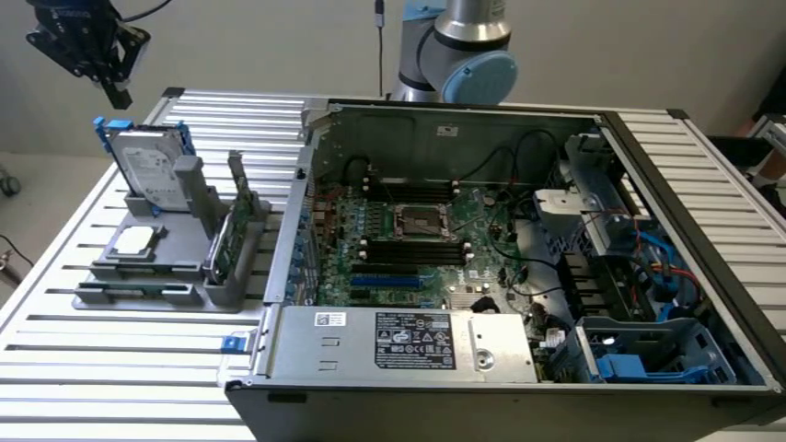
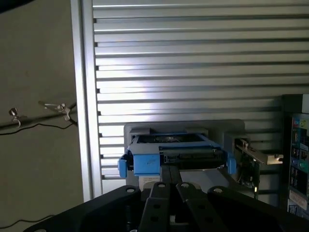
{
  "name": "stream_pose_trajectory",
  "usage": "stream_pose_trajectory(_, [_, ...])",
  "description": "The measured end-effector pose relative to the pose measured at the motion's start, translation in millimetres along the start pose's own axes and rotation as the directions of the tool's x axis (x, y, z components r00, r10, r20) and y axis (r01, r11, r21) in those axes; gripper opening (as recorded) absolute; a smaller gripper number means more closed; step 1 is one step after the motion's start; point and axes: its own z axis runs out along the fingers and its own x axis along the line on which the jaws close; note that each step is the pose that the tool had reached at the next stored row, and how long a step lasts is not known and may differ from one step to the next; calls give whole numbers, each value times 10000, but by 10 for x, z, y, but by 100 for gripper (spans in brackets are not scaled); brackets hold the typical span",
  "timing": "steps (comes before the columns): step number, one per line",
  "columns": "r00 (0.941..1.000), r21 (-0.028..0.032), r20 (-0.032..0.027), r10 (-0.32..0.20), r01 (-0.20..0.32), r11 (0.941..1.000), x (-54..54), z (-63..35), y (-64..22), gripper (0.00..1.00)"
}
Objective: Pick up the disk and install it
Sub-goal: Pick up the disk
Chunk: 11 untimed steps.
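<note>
The gripper (image 1: 118, 95) hangs above the disk (image 1: 150, 166), fingers pressed together and holding nothing. The disk stands upright in the grey rack (image 1: 135, 299) on the slatted table (image 1: 123, 387)

The gripper (image 2: 170, 170) is pointing toward the disk (image 2: 176, 155) with its fingers pressed together. The disk is standing on edge in a grey holder (image 2: 227, 128) that is sitting on the ribbed metal table (image 2: 193, 72). A green circuit card (image 2: 249, 169) is standing just beside the disk. A black cable (image 2: 38, 126) is lying across the floor (image 2: 38, 58) past the table's edge.
</note>
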Motion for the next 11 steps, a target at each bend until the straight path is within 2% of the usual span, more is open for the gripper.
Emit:
stream_pose_trajectory(2, [10000,-1,0,-35,35,10000,6,0,-1,11])
stream_pose_trajectory(6, [9974,-13,10,-724,724,9974,6,0,0,11])
stream_pose_trajectory(11, [9866,-29,21,-1632,1632,9866,6,0,0,11])
